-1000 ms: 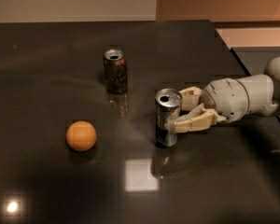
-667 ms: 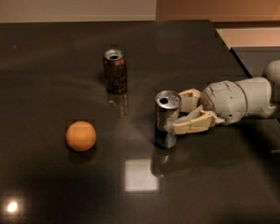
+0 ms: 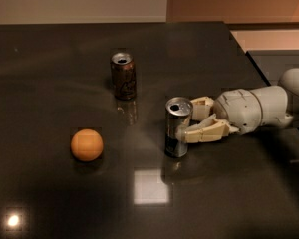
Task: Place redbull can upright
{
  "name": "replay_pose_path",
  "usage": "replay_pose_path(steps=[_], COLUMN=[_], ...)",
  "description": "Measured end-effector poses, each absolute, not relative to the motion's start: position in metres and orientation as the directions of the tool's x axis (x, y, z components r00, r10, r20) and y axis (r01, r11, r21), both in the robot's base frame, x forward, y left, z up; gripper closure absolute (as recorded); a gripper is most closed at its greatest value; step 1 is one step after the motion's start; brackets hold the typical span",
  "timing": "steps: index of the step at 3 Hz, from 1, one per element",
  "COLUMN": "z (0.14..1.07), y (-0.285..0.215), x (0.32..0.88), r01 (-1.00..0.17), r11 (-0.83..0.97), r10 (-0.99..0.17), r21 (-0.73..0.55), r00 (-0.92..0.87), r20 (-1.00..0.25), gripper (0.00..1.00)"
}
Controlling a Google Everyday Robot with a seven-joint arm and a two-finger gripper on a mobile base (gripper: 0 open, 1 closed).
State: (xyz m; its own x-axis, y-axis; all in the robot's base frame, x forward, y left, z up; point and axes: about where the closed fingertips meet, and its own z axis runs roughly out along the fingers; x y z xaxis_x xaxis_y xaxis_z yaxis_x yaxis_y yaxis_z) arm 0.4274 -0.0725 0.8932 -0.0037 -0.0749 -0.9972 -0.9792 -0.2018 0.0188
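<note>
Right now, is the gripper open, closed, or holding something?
Gripper: beside the tall slim silver metallic can, reaching in from its right; whether it is open or grips the can is unclear. The can stands upright on the dark table.

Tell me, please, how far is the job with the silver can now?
Done, it seems: the redbull can stands upright on the dark table. In hand: the gripper, reaching in from the right, is at the can's side; whether it grips is unclear. Left, probably: draw back without tipping the can.
</note>
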Motion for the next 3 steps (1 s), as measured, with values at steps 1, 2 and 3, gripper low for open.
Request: replay_pose_path(steps=[1,2,3], z=[0.8939,0.8942,0.8942], y=[-0.0696,-0.0684,-0.0683], x=[0.428,0.4282,0.4282], r01=[-0.979,-0.979,-0.979], r11=[-0.203,-0.203,-0.203], r10=[-0.076,-0.076,-0.076], r21=[0.017,0.016,0.016], r00=[-0.002,-0.001,-0.001], r20=[-0.997,-0.997,-0.997], gripper=[0.05,0.0,0.0])
